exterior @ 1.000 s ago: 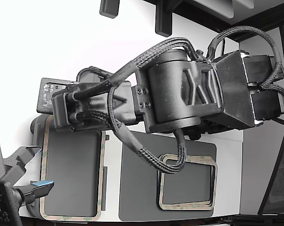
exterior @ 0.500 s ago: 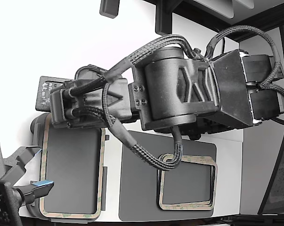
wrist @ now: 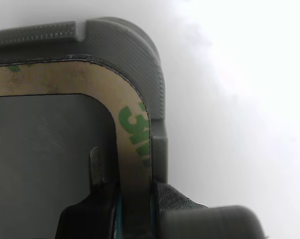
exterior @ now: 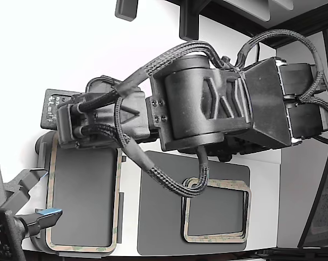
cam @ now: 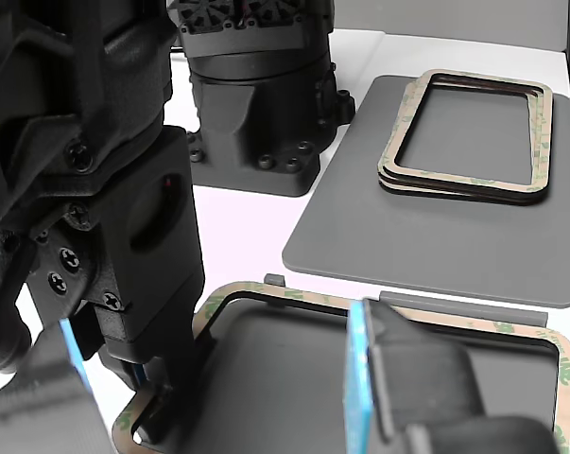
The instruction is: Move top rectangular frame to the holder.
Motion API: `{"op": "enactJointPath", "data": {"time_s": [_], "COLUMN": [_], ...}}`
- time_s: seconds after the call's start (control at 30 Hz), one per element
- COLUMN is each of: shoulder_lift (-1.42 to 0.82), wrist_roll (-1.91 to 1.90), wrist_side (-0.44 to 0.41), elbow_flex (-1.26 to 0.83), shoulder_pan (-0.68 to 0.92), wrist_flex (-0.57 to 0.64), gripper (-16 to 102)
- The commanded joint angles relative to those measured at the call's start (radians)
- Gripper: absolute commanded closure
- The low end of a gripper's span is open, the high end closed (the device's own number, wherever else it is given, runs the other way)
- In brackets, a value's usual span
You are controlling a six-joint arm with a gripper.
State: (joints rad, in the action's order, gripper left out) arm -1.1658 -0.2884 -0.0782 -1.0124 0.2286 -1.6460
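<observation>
Arm edged slightly toward exterior view's left; hand (wrist: pixel 135 209) seemingly pinches top rectangular frame (wrist: pixel 130 124) lying on holder (wrist: pixel 140 50). Seat corner inside tabs before letting go.

The frame (exterior: pixel 84 200) lies flat on the holder (exterior: pixel 42 145) at the exterior view's left, its tan border with green flecks running round an open centre where the grey plate shows through. In the wrist view one rounded corner of the frame (wrist: pixel 121 94) sits just inside the holder's raised, ribbed rim (wrist: pixel 140 55), green print showing on the tan strip. From the other view the frame (cam: pixel 436 320) rests level, with the holder's small tabs (cam: pixel 274 280) standing up along its far edge. The holder is dark grey with rounded corners and reaches slightly beyond the frame on every visible side.
</observation>
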Motion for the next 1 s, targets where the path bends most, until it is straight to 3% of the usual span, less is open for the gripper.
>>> {"op": "enactJointPath", "data": {"time_s": [0.0, 0.97], "shoulder_lift": [-0.02, 0.006], "wrist_roll": [0.003, -0.008], "wrist_side": [0.003, -0.002], "elbow_flex": [0.023, 0.04], "shoulder_pan": [-0.012, 0.0], "wrist_flex": [-0.008, -0.008], "gripper": [97, 97]}}
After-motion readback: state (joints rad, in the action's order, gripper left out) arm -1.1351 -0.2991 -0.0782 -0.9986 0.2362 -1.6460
